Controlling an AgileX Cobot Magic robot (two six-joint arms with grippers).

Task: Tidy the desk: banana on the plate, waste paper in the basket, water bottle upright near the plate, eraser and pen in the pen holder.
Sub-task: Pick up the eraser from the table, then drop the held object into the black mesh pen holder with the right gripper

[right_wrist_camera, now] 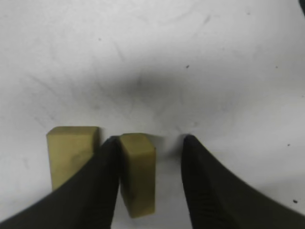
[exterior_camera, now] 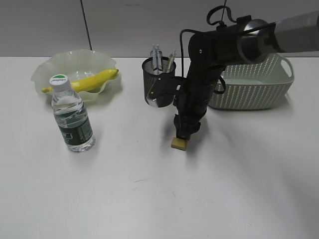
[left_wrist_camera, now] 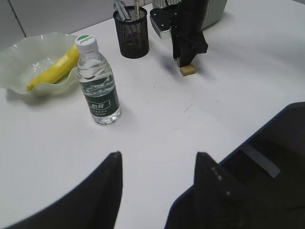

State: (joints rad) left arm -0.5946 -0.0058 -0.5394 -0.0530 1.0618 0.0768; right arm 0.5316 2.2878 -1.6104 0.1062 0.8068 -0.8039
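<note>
One eraser (right_wrist_camera: 137,174) apparently stands upright between claw (right_wrist_camera: 150,143) fingers.

front desk (exterior_camera: 159,199) bare | pen holder (exterior_camera: 157,82), basket (exterior_camera: 254,84) crowd rear | water bottle (exterior_camera: 72,117) stands left-centre

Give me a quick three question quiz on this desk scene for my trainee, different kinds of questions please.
1. True or false: the banana lies in the plate.
2. The bottle is: A upright, B on its side, C upside down.
3. Fill in: the right gripper has its open tips either side of the ____.
Key: 1 true; 2 A; 3 eraser.
</note>
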